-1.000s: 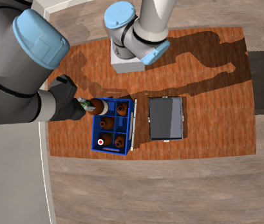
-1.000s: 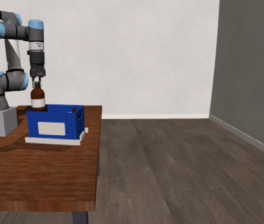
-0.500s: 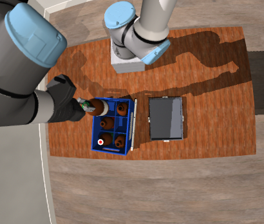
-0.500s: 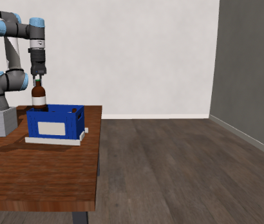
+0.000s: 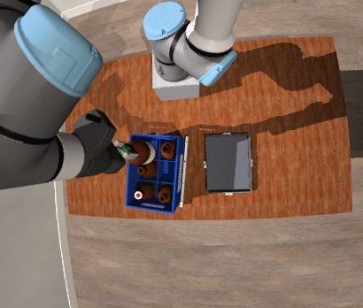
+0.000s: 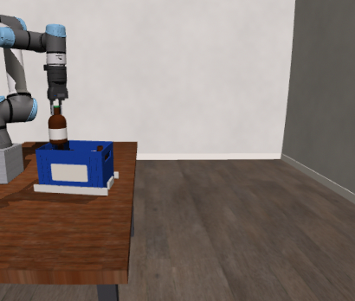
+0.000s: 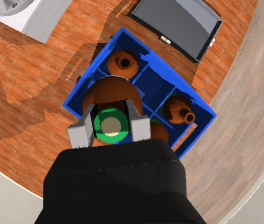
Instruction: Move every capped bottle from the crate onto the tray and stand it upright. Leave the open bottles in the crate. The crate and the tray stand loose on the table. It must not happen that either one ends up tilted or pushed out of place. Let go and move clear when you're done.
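Observation:
My gripper (image 5: 126,151) is shut on the neck of a brown bottle with a green cap (image 7: 110,124) and a white label (image 6: 57,128). The bottle hangs upright, most of it raised above the far left cell of the blue crate (image 5: 158,173), its base still at the rim. In the crate stand a brown bottle with a red-centred white cap (image 5: 139,194) at the near left and three open brown bottles (image 5: 167,150) (image 5: 146,170) (image 5: 165,193). The dark grey tray (image 5: 227,163) lies to the right of the crate and holds nothing. In the wrist view the tray (image 7: 176,16) is beyond the crate (image 7: 143,96).
The arm's grey base block (image 5: 175,86) stands behind the crate at the table's far side. The table's edge (image 6: 130,208) drops off just beyond the crate in the exterior view.

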{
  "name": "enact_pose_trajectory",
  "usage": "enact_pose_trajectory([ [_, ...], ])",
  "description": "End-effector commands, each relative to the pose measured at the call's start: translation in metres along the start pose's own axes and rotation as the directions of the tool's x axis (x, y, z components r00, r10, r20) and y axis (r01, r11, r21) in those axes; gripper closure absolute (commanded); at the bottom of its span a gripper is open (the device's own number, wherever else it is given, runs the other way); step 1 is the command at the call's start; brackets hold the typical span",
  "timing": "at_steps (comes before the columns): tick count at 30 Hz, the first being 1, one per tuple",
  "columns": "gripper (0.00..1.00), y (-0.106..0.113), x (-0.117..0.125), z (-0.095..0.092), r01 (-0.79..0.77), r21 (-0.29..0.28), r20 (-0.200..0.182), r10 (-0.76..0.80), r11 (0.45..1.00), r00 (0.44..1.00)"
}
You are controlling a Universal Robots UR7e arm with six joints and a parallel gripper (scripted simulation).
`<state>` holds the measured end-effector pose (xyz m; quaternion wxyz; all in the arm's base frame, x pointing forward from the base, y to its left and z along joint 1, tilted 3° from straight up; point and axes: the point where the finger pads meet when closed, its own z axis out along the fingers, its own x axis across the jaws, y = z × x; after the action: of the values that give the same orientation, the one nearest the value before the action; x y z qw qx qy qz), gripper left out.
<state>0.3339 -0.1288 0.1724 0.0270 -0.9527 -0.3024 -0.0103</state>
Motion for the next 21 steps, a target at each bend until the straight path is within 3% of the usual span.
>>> enact_pose_trajectory([
  [1,1.00,-0.004,0.005,0.000,0.000,-0.001,0.000,0.000,1.000,1.000],
  [21,1.00,-0.026,0.027,0.000,0.000,-0.001,0.000,0.000,1.000,1.000],
])
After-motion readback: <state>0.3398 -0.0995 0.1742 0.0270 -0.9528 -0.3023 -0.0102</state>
